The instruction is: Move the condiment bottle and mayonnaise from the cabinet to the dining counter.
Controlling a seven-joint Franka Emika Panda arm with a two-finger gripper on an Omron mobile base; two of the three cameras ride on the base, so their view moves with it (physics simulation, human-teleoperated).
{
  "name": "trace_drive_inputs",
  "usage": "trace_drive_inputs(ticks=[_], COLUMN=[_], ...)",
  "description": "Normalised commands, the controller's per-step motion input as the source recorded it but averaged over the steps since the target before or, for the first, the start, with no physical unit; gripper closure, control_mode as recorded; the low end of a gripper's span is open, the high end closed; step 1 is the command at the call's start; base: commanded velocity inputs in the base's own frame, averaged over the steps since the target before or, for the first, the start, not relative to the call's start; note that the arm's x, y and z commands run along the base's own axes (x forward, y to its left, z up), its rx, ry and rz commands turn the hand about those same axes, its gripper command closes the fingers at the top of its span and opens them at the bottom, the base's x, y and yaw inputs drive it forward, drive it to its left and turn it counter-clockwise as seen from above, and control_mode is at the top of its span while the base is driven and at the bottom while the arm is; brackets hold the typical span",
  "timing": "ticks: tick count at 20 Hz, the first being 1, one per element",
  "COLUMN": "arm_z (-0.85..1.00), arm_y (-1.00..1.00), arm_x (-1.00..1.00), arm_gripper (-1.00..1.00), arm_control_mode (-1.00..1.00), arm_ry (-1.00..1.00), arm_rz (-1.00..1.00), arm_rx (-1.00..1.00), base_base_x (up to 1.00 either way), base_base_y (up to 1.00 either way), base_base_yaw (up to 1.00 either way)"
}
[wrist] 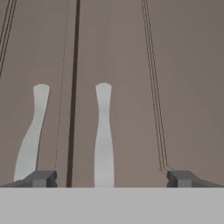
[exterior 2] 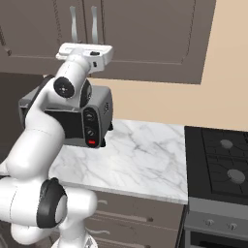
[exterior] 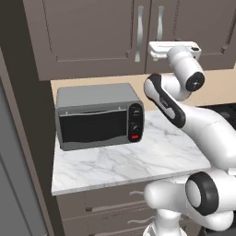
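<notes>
Closest to us is the robot's glossy white arm (exterior: pixel 203 133) with its dark joint rings, curving up from the base in fat rounded segments. Using the grey toaster oven (exterior: pixel 98 115) as our landmark: it's a boxy brushed-metal thing with a dark glass door, two round black knobs and a little red button down its right side. It sits on a small white marble worktop (exterior: pixel 138 161) with soft grey veins, polished and flat. Below the oven are grey-brown drawers (exterior: pixel 106 207) with thin horizontal handles. Off to the right of the oven, past the marble, there's a black stovetop (exterior 2: pixel 223 164) with round grey burners. Behind the oven runs a plain tan wall (exterior 2: pixel 160 104).

Above the oven hangs the cabinet (exterior: pixel 92 37), matte dark grey-brown with recessed-panel doors, both closed, so we can't see the bottle or the mayonnaise. Two vertical silver bar handles (wrist: pixel 103 135) flank the seam between the doors, smooth and slightly waisted. The gripper (wrist: pixel 111 178) is up there right in front of those doors, small dark blocky fingertips (wrist: pixel 41 178) spread as wide as they go, holding nothing, not touching the handles as far as we can tell.
</notes>
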Motion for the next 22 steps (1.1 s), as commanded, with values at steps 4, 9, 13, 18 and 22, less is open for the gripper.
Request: trace_drive_inputs(ticks=[4,9,13,18,22], arm_z=[0.00,0.00,0.00,0.00,0.00], arm_y=[0.00,0.00,0.00,0.00,0.00], arm_x=[0.35,0.33,0.39,0.45,0.45], arm_gripper=[-1.00,-1.00,-1.00,-1.00,-1.00], arm_control_mode=[-1.00,-1.00,-1.00,-1.00,-1.00], arm_ry=[0.00,0.00,0.00,0.00,0.00], arm_rz=[0.00,0.00,0.00,0.00,0.00], arm_rx=[0.00,0.00,0.00,0.00,0.00], base_base_x=[0.00,0.00,0.00,0.00,0.00], base_base_y=[0.00,0.00,0.00,0.00,0.00], base_base_yaw=[0.00,0.00,0.00,0.00,0.00])
